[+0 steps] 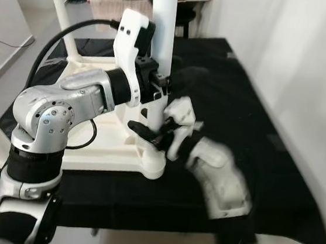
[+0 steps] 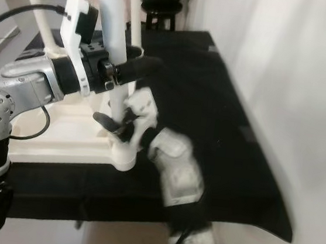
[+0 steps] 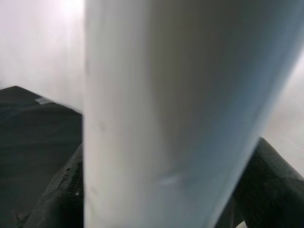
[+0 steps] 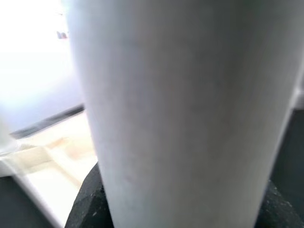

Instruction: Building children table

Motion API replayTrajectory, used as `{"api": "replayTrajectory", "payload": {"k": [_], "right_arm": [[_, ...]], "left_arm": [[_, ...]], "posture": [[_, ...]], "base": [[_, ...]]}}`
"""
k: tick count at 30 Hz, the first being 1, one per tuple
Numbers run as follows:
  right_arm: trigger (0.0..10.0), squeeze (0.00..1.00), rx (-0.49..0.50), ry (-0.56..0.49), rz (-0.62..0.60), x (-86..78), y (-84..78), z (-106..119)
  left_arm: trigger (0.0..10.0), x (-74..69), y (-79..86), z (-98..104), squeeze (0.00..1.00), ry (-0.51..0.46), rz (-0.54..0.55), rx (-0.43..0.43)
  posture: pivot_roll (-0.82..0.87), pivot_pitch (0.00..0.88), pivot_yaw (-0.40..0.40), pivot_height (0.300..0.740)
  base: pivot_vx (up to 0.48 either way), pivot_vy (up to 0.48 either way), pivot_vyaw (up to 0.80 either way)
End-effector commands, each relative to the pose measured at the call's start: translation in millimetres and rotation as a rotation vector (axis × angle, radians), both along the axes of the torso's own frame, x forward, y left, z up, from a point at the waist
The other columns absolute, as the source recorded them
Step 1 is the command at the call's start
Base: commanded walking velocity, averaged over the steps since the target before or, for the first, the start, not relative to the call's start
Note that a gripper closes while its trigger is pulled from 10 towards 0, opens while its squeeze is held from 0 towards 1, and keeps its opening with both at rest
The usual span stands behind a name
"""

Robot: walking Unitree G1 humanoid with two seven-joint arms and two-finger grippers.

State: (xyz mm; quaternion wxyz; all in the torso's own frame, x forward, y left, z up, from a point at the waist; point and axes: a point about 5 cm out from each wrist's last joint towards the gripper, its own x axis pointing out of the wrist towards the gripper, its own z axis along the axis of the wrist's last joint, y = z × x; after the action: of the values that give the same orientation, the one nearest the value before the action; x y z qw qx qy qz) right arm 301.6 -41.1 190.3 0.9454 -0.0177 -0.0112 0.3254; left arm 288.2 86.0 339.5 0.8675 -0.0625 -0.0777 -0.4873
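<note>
Both the left gripper [image 1: 166, 82] and right gripper [image 1: 153, 134] clasp the upright white table leg [image 1: 163, 22].

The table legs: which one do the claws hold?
The near leg, at the tabletop's front corner. The left claw grips it higher, the right claw near its base; the other legs stand free.

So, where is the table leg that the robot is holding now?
The white table leg stands upright in the near right corner of the upturned white tabletop, with the left gripper higher on it and the right gripper near its base.

Smooth white plastic leg [image 1: 163, 33], matt black cloth [image 1: 238, 136]
</note>
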Motion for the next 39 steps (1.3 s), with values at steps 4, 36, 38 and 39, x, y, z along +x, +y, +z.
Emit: {"api": "replayTrajectory", "payload": {"k": [4, 36, 38, 39], "right_arm": [[0.0, 0.0, -0.05, 0.182, -0.156, 1.4, -4.5, -35.9], [10.0, 1.0, -0.062, -0.014, 0.257, 34.3, -39.2, 23.0], [10.0, 1.0, -0.103, -0.047, 0.358, 37.2, -48.4, 29.0], [10.0, 1.0, -0.103, -0.047, 0.358, 37.2, -48.4, 29.0]], "left_arm": [[10.0, -3.4, 1.1, 2.4, 0.0, -0.015, -0.006, 0.011], [0.0, -5.0, 3.8, 5.0, 0.0, -0.044, 0.011, 0.043], [0.0, -5.3, 3.4, 5.1, 0.0, -0.045, 0.009, 0.047], [0.0, -5.3, 3.4, 5.1, 0.0, -0.045, 0.009, 0.047]], "posture": [[-0.02, 0.115, 0.052, 0.74], [-0.01, 0.094, 0.048, 0.74], [0.0, 0.096, 0.046, 0.74], [0.0, 0.096, 0.046, 0.74]], "base": [[0.0, 0.0, 0.0], [0.0, 0.0, 0.0], [0.0, 0.0, 0.0], [0.0, 0.0, 0.0]]}}
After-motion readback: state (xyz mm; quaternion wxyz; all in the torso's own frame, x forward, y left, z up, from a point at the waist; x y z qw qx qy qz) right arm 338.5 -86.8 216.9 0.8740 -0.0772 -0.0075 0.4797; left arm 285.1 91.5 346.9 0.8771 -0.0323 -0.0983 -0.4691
